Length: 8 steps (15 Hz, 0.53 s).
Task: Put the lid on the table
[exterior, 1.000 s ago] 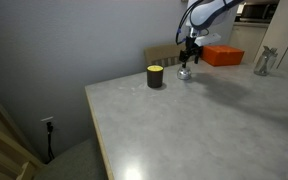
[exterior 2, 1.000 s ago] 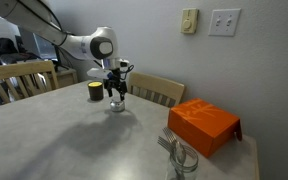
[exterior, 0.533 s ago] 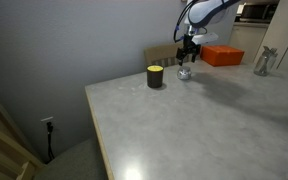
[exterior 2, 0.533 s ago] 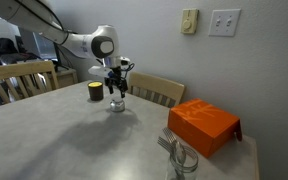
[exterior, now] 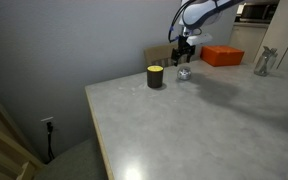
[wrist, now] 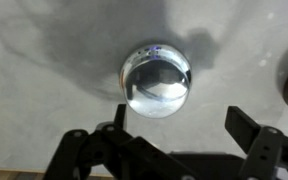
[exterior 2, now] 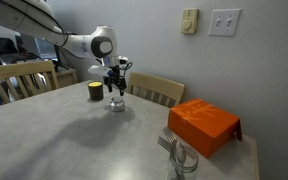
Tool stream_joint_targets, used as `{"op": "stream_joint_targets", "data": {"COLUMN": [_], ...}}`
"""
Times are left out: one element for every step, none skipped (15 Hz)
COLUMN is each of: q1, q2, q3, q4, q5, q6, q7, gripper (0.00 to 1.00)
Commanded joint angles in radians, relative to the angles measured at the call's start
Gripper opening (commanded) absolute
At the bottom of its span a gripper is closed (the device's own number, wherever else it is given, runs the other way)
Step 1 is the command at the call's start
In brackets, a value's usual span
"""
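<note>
One lid (wrist: 157,78) lies flat on the desk (exterior: 204,125), its round silvery face reflecting the room in the wrist view. In both exterior views it sits near the single dark jar (exterior: 155,77) with the yellow top, apart from it, and between that jar and the one orange box (exterior: 222,56). In an exterior view the lid (exterior 2: 116,103) rests just beside the jar (exterior 2: 95,92), while the orange box (exterior 2: 204,125) stands well apart toward the near corner, next to one glass (exterior 2: 179,158) holding metal utensils. Two wooden chairs (exterior 2: 154,90) stand behind the desk and two switch plates (exterior 2: 222,21) hang on the wall.

There is one pincer (wrist: 181,122). It is spread wide, and in the wrist view its two dark fingers (wrist: 246,127) stand on either side of the lid's near edge with bare desk between them. It holds nothing and touches nothing. In an exterior view the pincer (exterior: 185,52) hangs just above the lid (exterior: 184,73), with a clear gap between fingertips and metal.
</note>
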Motion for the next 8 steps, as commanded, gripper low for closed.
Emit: {"op": "stream_joint_targets", "data": {"q1": [0.015,0.016,0.014,0.011,0.005,0.002,-0.001,-0.007], "q2": [0.056,0.059,0.056,0.057,0.049,0.048,0.045,0.045], "q3": [-0.006,-0.011,-0.017,-0.021,-0.027,-0.035,-0.042,-0.045], "q4": [0.095,0.095,0.091,0.091,0.076,0.071,0.066,0.064], "q5": [-0.007,-0.009,-0.011,-0.012,-0.012,-0.011,-0.01,-0.005], "q6": [-0.074,-0.077,-0.08,-0.083,-0.078,-0.074,-0.072,-0.069], "q7": [-0.004,0.0,0.006,0.012,0.014,0.017,0.018,0.015], "gripper": [1.0,1.0,1.0,1.0,1.0,1.0,1.0,1.0]}}
